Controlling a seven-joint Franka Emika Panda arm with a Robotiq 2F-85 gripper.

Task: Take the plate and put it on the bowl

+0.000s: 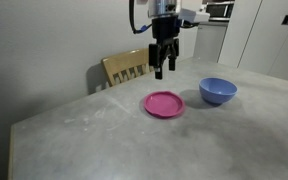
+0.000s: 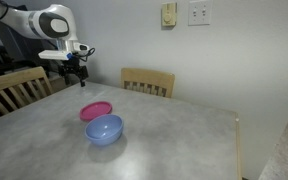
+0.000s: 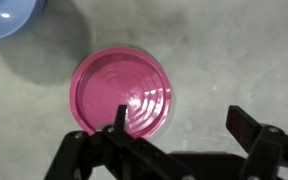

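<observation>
The jaws hang above the table [image 1: 74, 140], spread wide and holding nothing. In the wrist view they sit on either side of the plate's [image 3: 122, 95] right edge rather than its middle. The plate [image 1: 164, 104] lies flat on the table, just beside the bowl [image 1: 218, 91] but not touching it.

The step in hand looks to be the approach for the grasp. A flat plate with a low rim offers little to hold. The likely best way is to come straight down at the rim, one jaw inside it and one outside, and pinch the edge. Taking the side away from the bowl should avoid knocking it. The descent should be slow, since the outer jaw will probably meet the table. Once lifted, the plate should be kept level and centred over the bowl, as the two look about equally wide.

There is one plate and one bowl. An exterior view also shows two chairs: a chair [image 2: 147, 82] behind the table and another chair [image 2: 14, 90] at its side.
</observation>
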